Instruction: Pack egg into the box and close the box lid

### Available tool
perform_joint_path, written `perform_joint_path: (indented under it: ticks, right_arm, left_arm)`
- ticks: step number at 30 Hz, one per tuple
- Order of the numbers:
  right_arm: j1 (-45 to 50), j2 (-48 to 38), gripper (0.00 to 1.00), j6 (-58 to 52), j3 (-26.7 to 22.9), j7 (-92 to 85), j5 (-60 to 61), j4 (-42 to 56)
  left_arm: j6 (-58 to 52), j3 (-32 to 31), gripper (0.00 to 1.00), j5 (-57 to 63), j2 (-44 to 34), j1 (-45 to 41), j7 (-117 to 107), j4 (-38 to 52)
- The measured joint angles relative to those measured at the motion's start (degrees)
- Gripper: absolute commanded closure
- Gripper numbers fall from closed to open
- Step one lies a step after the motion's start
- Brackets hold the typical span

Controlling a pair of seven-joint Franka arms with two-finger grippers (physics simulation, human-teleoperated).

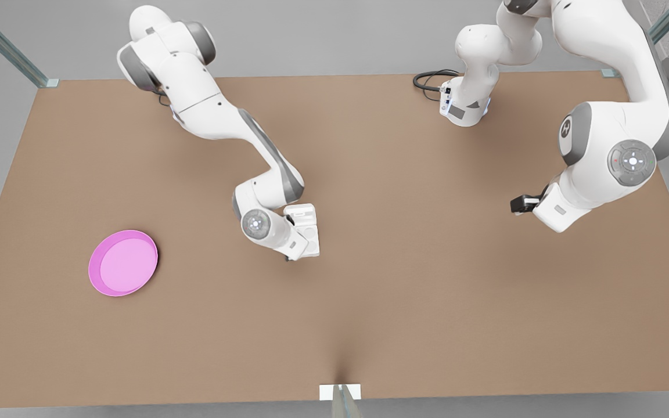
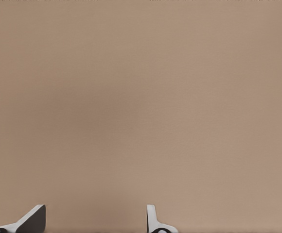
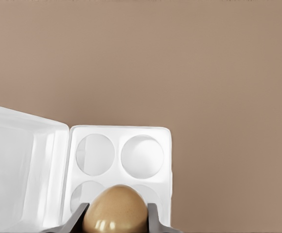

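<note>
A tan-brown egg (image 3: pixel 115 209) sits between the fingers of my right gripper (image 3: pixel 116 216), which is shut on it. It hangs just above the near cups of the white box (image 3: pixel 121 160), a 2x2 carton whose cups I can see are bare. The box lid (image 3: pixel 19 165) lies open flat beside the cup tray. In the front view the box (image 1: pixel 310 235) lies mid-table under that arm's wrist, with my right gripper (image 1: pixel 290 255) over its near edge. My left gripper (image 1: pixel 519 204) waits at the front view's right, above bare table. In the left wrist view my left gripper (image 2: pixel 92 222) is open.
A round pink plate (image 1: pixel 123 262) lies on the brown table (image 1: pixel 427 302) at the front view's left, well away from the box. A black cable (image 1: pixel 427 78) loops near the far arm base. Glass posts stand at the table's corners.
</note>
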Motion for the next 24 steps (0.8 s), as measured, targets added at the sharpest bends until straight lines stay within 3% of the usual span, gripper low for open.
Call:
perform_joint_path:
  ticks: [3,4,6,7,12,14,15,16,18,22,24]
  right_arm:
    - [0.0,0.4,0.4,0.1,0.0,0.0,0.0,0.1]
    - [0.0,0.4,0.27,0.1,0.0,0.0,0.0,0.1]
    - [-0.2,0.4,0.24,0.0,0.0,0.1,-0.1,0.1]
    - [-0.3,0.4,0.03,0.0,0.0,0.1,-0.1,0.1]
    - [-0.4,0.3,0.0,0.0,0.0,-0.1,-0.1,0.1]
    - [-0.7,-1.8,0.0,-4.7,-0.2,-0.2,1.8,0.2]
    - [-1.2,-3.3,0.0,-7.1,-0.7,0.8,2.1,0.2]
    - [-2.7,-4.4,0.0,-9.8,-0.8,2.4,2.1,1.5]
    - [-8.5,-6.0,0.0,-14.6,-1.0,15.2,1.3,5.0]
    - [-9.9,-11.2,0.0,-15.8,-20.8,34.8,1.0,5.3]
    - [-11.3,-16.9,0.0,-17.1,-22.7,52.7,-8.7,4.3]
  left_arm:
    - [0.0,0.0,0.0,0.0,0.0,0.0,0.0,0.0]
    - [0.0,0.0,0.0,0.0,0.0,-0.1,0.0,0.0]
    - [0.0,0.0,0.0,0.0,0.0,0.0,0.0,0.0]
    - [0.0,0.0,0.0,0.0,0.1,-0.1,0.0,0.0]
    - [-0.3,0.0,0.0,0.0,0.1,0.0,0.1,0.0]
    - [-1.0,-0.1,0.0,0.0,0.3,-0.1,0.0,0.0]
    - [-1.2,-0.1,0.31,0.0,0.4,-0.5,-0.2,0.0]
    - [-1.3,-0.1,0.73,0.0,0.9,-1.7,-0.9,0.0]
    - [-1.0,-0.1,0.79,0.0,2.2,-3.0,-2.1,-0.2]
    - [11.7,-0.3,0.79,-1.7,-5.7,-15.1,-7.8,-21.8]
    - [12.5,-0.2,0.79,-3.0,-6.2,-24.0,-17.6,-25.1]
